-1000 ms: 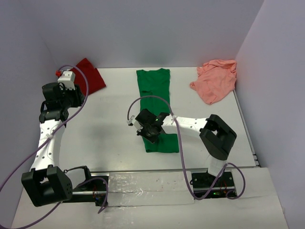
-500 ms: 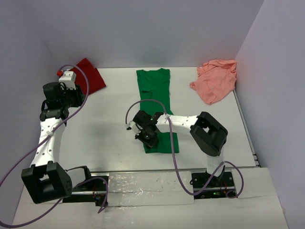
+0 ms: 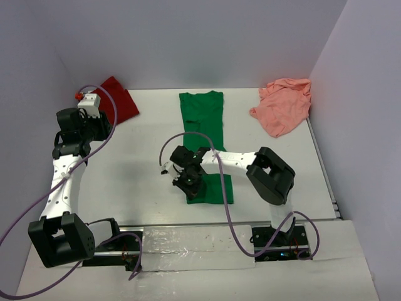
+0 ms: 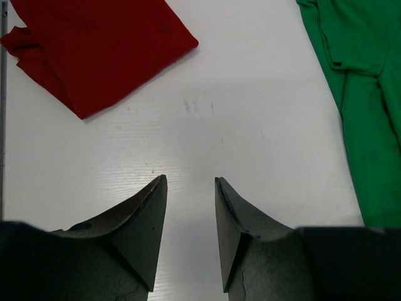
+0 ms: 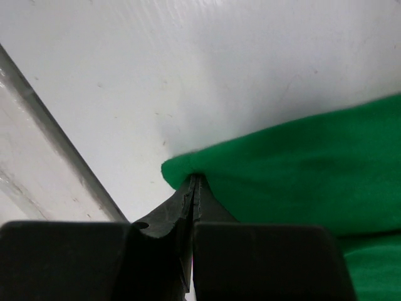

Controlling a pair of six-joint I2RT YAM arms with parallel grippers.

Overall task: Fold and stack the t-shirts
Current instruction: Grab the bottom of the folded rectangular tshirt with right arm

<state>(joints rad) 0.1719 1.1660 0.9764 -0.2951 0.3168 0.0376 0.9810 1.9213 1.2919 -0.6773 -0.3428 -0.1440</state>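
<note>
The bright green t-shirt (image 3: 203, 116) lies as a long strip down the middle of the table. My right gripper (image 3: 188, 183) is shut on its near left corner; in the right wrist view the pinched green cloth (image 5: 294, 169) lies at and beyond the closed fingertips. At the back left lies the dark red t-shirt (image 3: 120, 100), folded; the left wrist view shows it as the red shirt (image 4: 94, 47) beyond the left gripper. The salmon pink t-shirt (image 3: 285, 106) is crumpled at the back right. My left gripper (image 4: 190, 180) hangs open over bare table near the red shirt, holding nothing.
Purple walls close the table on the left, back and right. A metal rail (image 5: 56, 144) runs along the near edge, close to the right gripper. Purple cables loop over both arms. Both arm bases (image 3: 276, 241) stand at the near edge.
The right gripper has pulled the green shirt's near corner left and toward the near edge, and its arm has folded in. The left arm has barely moved.
</note>
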